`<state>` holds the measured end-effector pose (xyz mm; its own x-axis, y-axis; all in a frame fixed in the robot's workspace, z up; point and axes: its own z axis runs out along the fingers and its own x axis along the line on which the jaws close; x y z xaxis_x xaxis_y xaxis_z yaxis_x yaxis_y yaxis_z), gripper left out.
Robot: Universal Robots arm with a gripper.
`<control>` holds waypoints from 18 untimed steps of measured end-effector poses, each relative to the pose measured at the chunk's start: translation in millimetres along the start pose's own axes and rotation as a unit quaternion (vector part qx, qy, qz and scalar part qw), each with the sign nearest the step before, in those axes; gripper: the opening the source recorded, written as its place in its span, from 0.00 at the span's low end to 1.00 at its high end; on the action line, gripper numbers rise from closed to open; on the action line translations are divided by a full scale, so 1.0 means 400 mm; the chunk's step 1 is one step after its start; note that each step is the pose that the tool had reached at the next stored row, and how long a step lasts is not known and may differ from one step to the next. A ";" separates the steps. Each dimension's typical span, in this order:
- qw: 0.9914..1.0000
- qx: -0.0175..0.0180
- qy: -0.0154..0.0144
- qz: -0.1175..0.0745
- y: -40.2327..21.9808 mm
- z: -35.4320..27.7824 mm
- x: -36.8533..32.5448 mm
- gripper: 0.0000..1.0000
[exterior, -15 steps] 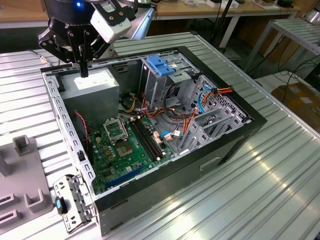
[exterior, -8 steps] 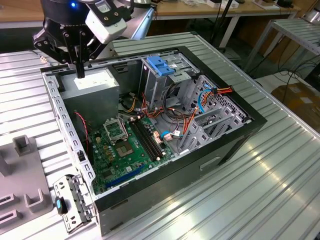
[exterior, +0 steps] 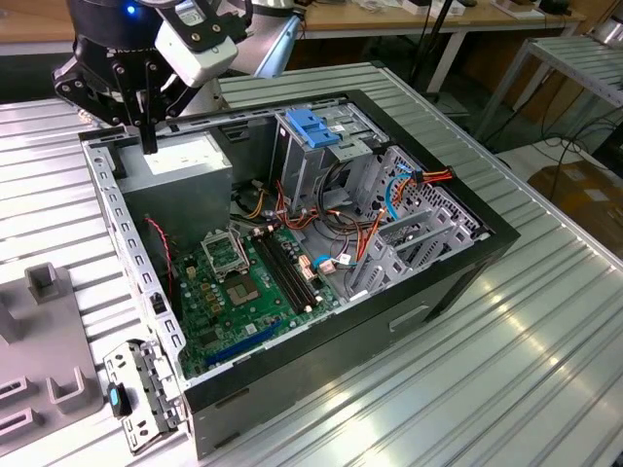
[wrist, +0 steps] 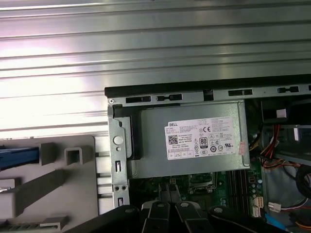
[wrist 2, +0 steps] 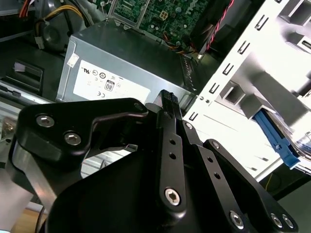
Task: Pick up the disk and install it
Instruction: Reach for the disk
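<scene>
At the case (exterior: pixel 119 226) edge — gripper (exterior: pixel 148 142); power supply (exterior: pixel 181 171) close.

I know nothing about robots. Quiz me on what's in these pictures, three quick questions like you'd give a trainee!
1. Fill in: the handle on top of the drive cage is coloured ___.
2. True or false: the hand is carrying something.
3. The hand hovers nearest to: A the power supply box, B the handle, C the drive cage.
Key: 1 blue; 2 false; 3 A.
</scene>
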<state>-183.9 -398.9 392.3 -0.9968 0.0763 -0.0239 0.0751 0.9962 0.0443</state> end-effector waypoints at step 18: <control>1.000 0.000 0.001 0.000 -0.003 0.001 0.036 0.11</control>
<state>-198.4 -398.9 391.5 -0.9968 0.0762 -0.0223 0.0752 0.9962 0.0442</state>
